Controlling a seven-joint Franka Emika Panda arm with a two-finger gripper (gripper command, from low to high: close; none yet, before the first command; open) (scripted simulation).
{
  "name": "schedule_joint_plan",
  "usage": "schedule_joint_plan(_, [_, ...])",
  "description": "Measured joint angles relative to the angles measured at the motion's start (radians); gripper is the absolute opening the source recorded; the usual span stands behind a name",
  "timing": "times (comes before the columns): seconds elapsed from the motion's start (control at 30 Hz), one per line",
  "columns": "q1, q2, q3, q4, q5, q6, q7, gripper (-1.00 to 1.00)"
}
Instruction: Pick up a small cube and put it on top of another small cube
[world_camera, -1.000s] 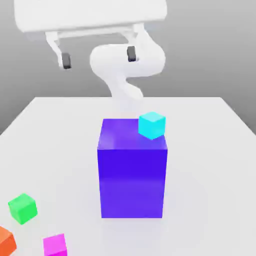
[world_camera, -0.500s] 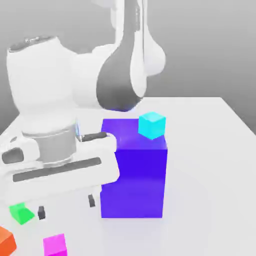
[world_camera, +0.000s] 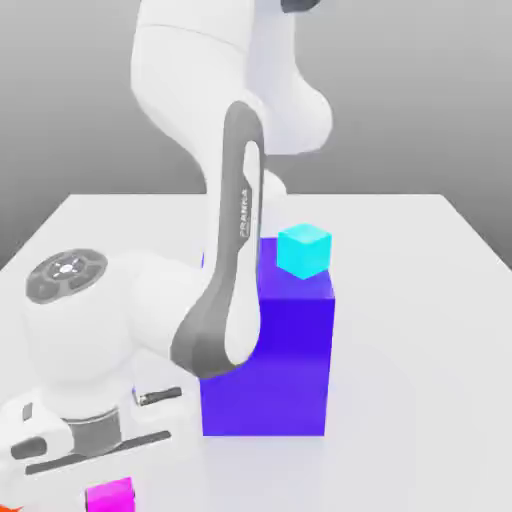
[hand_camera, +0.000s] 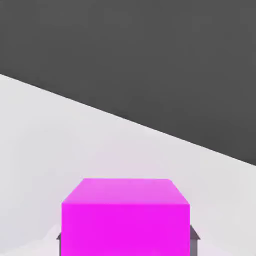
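A small magenta cube lies on the white table near the front edge, at the exterior view's left. The arm is bent low over it, and its hand sits just above the cube. In the hand view the magenta cube sits between the two dark fingertips, and my gripper is shut on it. The cube still rests at table level. A small cyan cube stands on the top right corner of a tall blue block.
The tall blue block stands in the middle of the white table, right beside the arm's lowered forearm. The arm's bulky white links cover the table's front left part.
The arm has swung down from high at the back to the front left. The fingers have closed on the magenta cube. The green and orange cubes are now covered by the arm.
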Motion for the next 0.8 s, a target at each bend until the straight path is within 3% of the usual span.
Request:
schedule_joint_plan(0.17, [0.054,-0.156,-0.094,-0.048,-0.091,-0.106,0.084,-1.0])
schedule_joint_plan(0.47, [0.006,-0.384,-0.339,-0.225,-0.208,-0.148,0.388,-1.0])
schedule_joint_plan(0.57, [-0.021,-0.346,-0.329,-0.237,-0.145,-0.107,0.366,-1.0])
schedule_joint_plan(0.7, [-0.097,-0.235,-0.232,-0.227,-0.009,-0.024,0.271,-1.0])
schedule_joint_plan(0.73, [-0.11,-0.217,-0.215,-0.225,0.014,-0.011,0.254,1.0])
schedule_joint_plan(0.8, [-0.11,-0.217,-0.215,-0.225,0.014,-0.011,0.254,1.0])
